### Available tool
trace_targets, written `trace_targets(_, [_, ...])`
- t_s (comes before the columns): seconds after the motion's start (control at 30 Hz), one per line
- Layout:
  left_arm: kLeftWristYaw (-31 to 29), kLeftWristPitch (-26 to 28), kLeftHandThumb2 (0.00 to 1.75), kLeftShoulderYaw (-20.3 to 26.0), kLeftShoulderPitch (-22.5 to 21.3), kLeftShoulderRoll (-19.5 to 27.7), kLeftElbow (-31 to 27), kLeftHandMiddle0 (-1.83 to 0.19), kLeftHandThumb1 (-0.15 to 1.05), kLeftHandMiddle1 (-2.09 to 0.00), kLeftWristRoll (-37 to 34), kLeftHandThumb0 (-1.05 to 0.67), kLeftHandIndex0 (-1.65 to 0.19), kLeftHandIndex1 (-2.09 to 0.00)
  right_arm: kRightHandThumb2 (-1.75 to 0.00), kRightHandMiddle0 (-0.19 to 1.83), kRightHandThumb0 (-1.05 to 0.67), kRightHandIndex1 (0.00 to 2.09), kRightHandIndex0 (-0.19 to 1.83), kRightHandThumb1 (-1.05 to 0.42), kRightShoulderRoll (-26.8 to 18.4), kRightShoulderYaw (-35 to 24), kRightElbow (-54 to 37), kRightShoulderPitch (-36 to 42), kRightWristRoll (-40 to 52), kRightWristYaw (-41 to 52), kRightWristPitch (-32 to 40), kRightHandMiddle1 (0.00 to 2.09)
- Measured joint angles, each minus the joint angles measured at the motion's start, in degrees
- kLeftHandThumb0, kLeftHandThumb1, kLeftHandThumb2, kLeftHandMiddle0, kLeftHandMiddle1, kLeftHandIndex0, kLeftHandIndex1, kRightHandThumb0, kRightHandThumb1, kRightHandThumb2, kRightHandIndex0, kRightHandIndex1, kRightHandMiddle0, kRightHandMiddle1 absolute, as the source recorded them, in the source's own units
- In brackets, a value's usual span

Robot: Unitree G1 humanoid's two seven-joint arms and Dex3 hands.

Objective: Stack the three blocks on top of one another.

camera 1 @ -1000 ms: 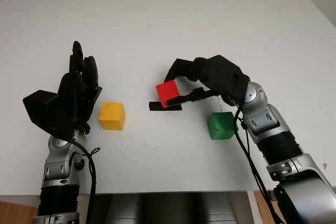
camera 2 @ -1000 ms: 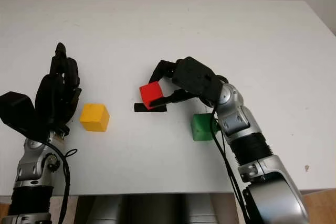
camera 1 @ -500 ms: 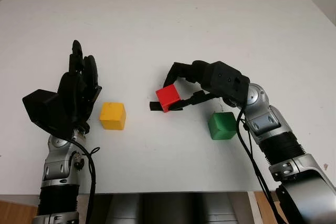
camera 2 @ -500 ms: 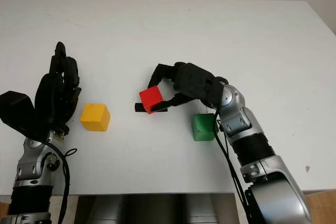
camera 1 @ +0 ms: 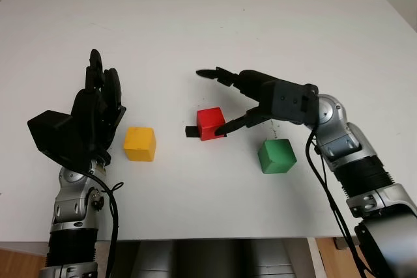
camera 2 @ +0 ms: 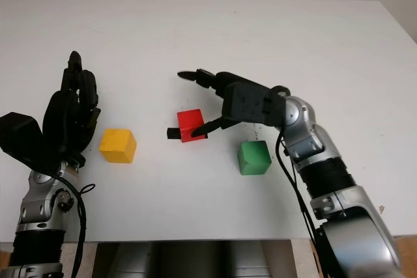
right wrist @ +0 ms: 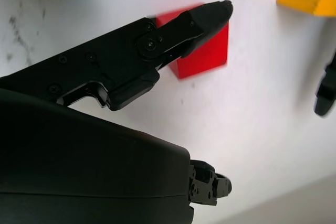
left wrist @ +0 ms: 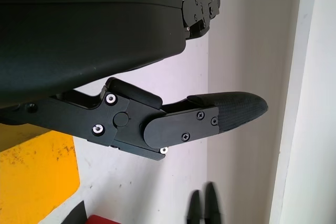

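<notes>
Red block [camera 1: 211, 123] sits on the white desk [camera 1: 215, 37], the landmark for the rest. Just right of the red block and nearer the robot lies the green block [camera 1: 277, 155], apart from it; the yellow block [camera 1: 140, 144] lies well to the red block's left. Right hand [camera 1: 251, 99] is open and holds nothing, hovering at the red block's right side, one finger [right wrist: 202, 17] reaching over the block's edge, the others stretched out beyond it. Left hand [camera 1: 91, 118] is open, raised upright left of the yellow block
</notes>
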Motion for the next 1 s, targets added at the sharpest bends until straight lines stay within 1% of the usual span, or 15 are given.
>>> trace_targets(0.07, [-0.3, 0.0, 0.58, 0.0, -0.2, 0.2, 0.1, 0.18, 1.05, -0.05, 0.0, -0.77, 0.17, -0.05, -0.1, -0.19, -0.88, 0.0, -0.19, -1.0, -0.7, -0.9, -1.4, -0.6, 0.0, -0.6, 0.0, 0.0])
trace_targets(0.13, [-0.5, 0.0, 0.57, 0.1, -0.4, 0.5, 0.1, 0.18, 1.05, -0.05, 0.0, -0.77, 0.17, -0.05, -0.17, -0.19, -0.85, 0.0, -0.19, -1.04, -0.9, -2.2, -2.6, -0.8, 0.6, -1.7, 0.2, 0.0])
trace_targets(0.23, [-0.9, 0.3, 0.56, 0.1, -0.4, 1.6, -0.2, 0.17, 1.05, -0.05, 0.3, -0.77, 0.17, -0.05, -0.32, -0.14, -0.78, 0.01, -0.18, -1.05, 0.5, -6.4, -4.8, -0.5, 4.7, -5.3, 2.3, 0.04])
trace_targets(0.3, [-1.3, -0.5, 0.53, 0.0, -0.4, 2.9, -0.9, 0.11, 1.05, -0.08, 2.0, -0.73, 0.12, -0.08, -0.42, -0.07, -0.74, 0.06, -0.1, -1.05, 1.6, -8.8, -5.6, -0.5, 5.4, -9.8, 2.0, 0.07])
trace_targets(0.37, [-1.4, -1.9, 0.51, 0.0, -0.3, 4.6, -2.1, 0.08, 1.05, -0.08, 3.7, -0.72, 0.09, -0.09, -0.46, -0.05, -0.73, 0.07, -0.07, -1.05, 1.9, -10.0, -5.7, -0.5, 5.0, -13.6, 1.1, 0.09])
trace_targets(0.4, [-1.4, -2.5, 0.49, 0.0, -0.3, 5.4, -2.8, 0.03, 1.05, -0.1, 4.9, -0.73, 0.06, -0.1, -0.47, -0.04, -0.72, 0.08, -0.06, -1.05, 2.4, -10.7, -5.7, -0.5, 5.5, -14.8, 1.1, 0.09])
trace_targets(0.47, [-1.3, -2.9, 0.45, -0.2, 0.1, 7.5, -4.6, -0.03, 1.05, -0.1, 7.8, -0.76, 0.02, -0.11, -0.48, -0.03, -0.72, 0.08, -0.05, -1.05, 3.9, -12.3, -5.6, -0.5, 7.5, -17.2, 1.1, 0.09])
trace_targets(0.5, [-1.3, -2.9, 0.41, -0.4, 0.5, 8.7, -5.8, -0.12, 1.05, -0.1, 9.7, -0.78, -0.05, -0.13, -0.48, -0.04, -0.73, 0.07, -0.07, -1.05, 4.7, -13.1, -5.6, -0.5, 8.5, -18.1, 1.5, 0.09])
trace_targets(0.57, [-1.5, -2.7, 0.38, -0.8, 1.4, 10.9, -7.8, -0.17, 1.05, -0.09, 12.4, -0.77, -0.1, -0.14, -0.49, -0.03, -0.74, 0.07, -0.07, -1.05, 5.4, -14.2, -5.6, -0.4, 9.7, -19.3, 2.7, 0.09])
trace_targets(0.7, [-8.1, 0.1, 0.34, -1.0, 3.8, 18.6, -12.2, -0.21, 1.05, -0.07, 15.7, -0.77, -0.19, -0.15, -0.48, 0.0, -0.73, 0.07, -0.06, -1.05, 6.3, -15.4, -5.6, 0.8, 11.8, -20.3, 3.3, 0.12])
trace_targets(0.73, [-9.8, 1.1, 0.28, -1.0, 4.3, 20.9, -13.6, -0.18, 1.05, -0.06, 16.7, -0.8, -0.25, -0.15, -0.48, -0.04, -0.7, 0.05, -0.1, -1.05, 6.5, -15.8, -5.6, 1.2, 13.2, -19.9, 3.8, 0.1])
trace_targets(0.8, [-13.2, 3.0, 0.26, -0.8, 5.1, 25.9, -16.5, -0.16, 1.05, -0.05, 19.2, -0.83, -0.3, -0.13, -0.49, -0.09, -0.67, 0.04, -0.13, -1.05, 7.0, -17.2, -5.7, 1.7, 16.6, -18.4, 5.4, 0.08])
trace_targets(0.87, [-16.2, 5.5, 0.15, -0.3, 5.2, 29.9, -19.0, -0.12, 1.05, -0.04, 20.1, -0.83, -0.36, -0.11, -0.48, -0.12, -0.68, 0.04, -0.13, -1.05, 7.4, -18.4, -5.9, 2.0, 19.4, -17.9, 7.8, 0.06])
trace_targets(1.0, [-22.0, 9.1, 0.09, 0.3, 5.3, 36.3, -22.4, -0.08, 1.04, -0.04, 22.3, -0.85, -0.38, -0.08, -0.49, -0.15, -0.67, 0.03, -0.14, -1.05, 8.7, -21.1, -7.5, 2.1, 24.1, -18.8, 13.9, 0.05])
